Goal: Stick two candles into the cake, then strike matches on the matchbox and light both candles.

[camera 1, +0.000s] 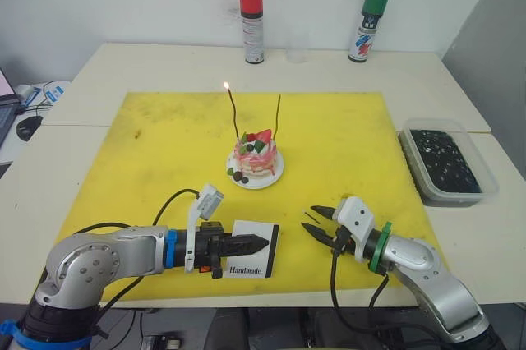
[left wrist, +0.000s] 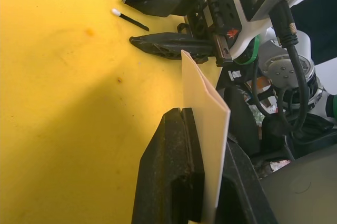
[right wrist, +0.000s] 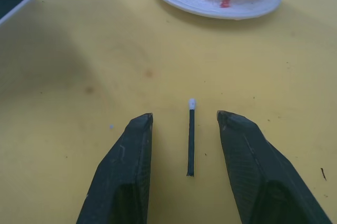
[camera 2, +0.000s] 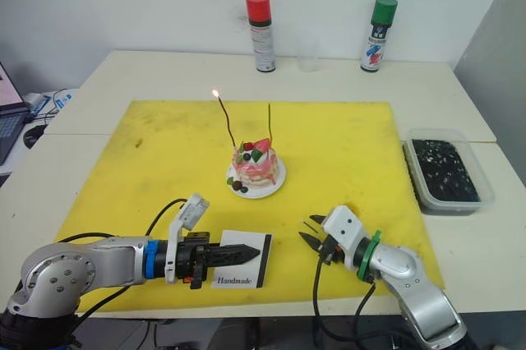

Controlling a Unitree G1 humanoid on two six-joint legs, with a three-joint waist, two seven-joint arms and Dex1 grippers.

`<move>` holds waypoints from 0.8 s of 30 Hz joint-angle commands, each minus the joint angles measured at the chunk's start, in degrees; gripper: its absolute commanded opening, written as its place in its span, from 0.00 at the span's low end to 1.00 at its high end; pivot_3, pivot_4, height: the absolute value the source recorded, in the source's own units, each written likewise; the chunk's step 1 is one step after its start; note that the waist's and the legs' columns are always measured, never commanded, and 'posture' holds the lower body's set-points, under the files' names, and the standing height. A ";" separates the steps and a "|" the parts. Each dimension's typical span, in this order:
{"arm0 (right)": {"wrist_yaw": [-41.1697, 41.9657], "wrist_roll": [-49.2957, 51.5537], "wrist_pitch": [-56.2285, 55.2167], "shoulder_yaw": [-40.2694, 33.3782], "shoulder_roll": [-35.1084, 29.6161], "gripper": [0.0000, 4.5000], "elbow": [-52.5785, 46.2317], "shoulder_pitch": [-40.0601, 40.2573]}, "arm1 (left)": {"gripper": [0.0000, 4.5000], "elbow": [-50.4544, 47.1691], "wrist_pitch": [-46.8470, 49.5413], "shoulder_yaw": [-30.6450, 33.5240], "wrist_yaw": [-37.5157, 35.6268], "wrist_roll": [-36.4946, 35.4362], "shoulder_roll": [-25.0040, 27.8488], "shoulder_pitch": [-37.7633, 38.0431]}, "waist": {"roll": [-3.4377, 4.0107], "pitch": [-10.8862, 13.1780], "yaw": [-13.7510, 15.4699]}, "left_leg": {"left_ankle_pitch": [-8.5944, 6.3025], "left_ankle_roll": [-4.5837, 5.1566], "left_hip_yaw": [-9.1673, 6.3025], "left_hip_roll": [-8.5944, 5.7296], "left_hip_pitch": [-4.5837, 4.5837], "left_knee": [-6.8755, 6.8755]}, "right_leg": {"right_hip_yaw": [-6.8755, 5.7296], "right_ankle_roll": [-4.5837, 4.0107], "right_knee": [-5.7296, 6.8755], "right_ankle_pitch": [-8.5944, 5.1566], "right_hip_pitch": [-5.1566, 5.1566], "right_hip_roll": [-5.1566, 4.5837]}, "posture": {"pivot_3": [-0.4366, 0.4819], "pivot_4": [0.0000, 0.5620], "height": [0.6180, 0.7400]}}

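Note:
The pink-and-white cake (camera 1: pixel 256 157) sits on its small white plate (camera 1: pixel 274 175) mid-mat. Two thin candles stand in it: the left candle (camera 1: pixel 233 113) carries a small flame at its tip, the right candle (camera 1: pixel 278 117) is unlit. At the mat's near edge my left gripper (camera 1: pixel 259 244) is shut on the white "Handmade" matchbox (camera 1: pixel 253 261), whose edge stands between the fingers (left wrist: pixel 202 103). Off to the right my right gripper (camera 1: pixel 320 223) is open and low over the mat. A short dark match (right wrist: pixel 191 137) with a pale head lies between its fingers, untouched.
A yellow mat (camera 1: pixel 164 136) covers the middle of the table. Red (camera 1: pixel 252 25) and green (camera 1: pixel 368 25) spray cans stand at the back edge. A clear tub of dark bits (camera 1: pixel 448 161) sits right of the mat. A mouse (camera 1: pixel 29 126) and cables lie far left.

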 commanded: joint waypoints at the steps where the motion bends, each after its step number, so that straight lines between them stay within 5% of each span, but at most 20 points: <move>1: -0.71 0.05 -0.55 -0.33 0.73 0.44 -0.18 0.36 | 0.00 -1.37 0.02 1.06 -0.39 -1.34 0.66 -0.24 | 0.00 0.00 0.01 | 0.00 0.00 0.00 0.00 0.00 0.00 | 0.01 0.00 0.00 0.00 0.00 0.00 | 0.48 0.27 1.00; 8: -1.85 -0.06 3.51 -0.45 1.77 0.44 -0.23 -0.07 | 0.00 -1.32 0.17 0.97 -0.40 -1.42 0.77 -0.38 | -0.01 -0.01 0.03 | 0.00 0.00 0.01 0.00 0.01 0.00 | 0.01 0.00 0.01 0.00 0.01 0.00 | 0.48 0.27 1.00; 11: -2.48 -0.04 4.91 -0.54 1.96 0.32 -0.27 0.37 | 0.00 -1.30 0.22 0.99 -0.41 -1.45 0.79 -0.41 | -0.08 -0.06 0.03 | 0.00 0.00 0.01 0.00 0.02 0.00 | 0.01 0.01 0.01 0.01 0.03 0.00 | 0.48 0.27 1.00; 15: -2.79 0.34 5.60 -0.72 2.26 0.02 -0.87 1.12 | 0.00 -1.31 0.29 1.07 -0.31 -1.47 0.76 -0.42 | -0.16 -0.11 0.03 | 0.00 0.00 0.01 -0.01 0.03 0.01 | 0.02 0.02 0.01 0.01 0.04 -0.01 | 0.48 0.27 1.00; 24: -0.99 2.28 6.07 -2.82 0.79 0.01 -6.42 -1.01 | 0.00 -0.41 0.42 0.89 -0.13 -2.72 -0.70 -1.69 | -0.15 -0.11 0.04 | 0.00 0.00 0.01 -0.01 0.03 0.01 | 0.02 0.02 0.01 0.01 0.04 -0.01 | 0.48 0.27 1.00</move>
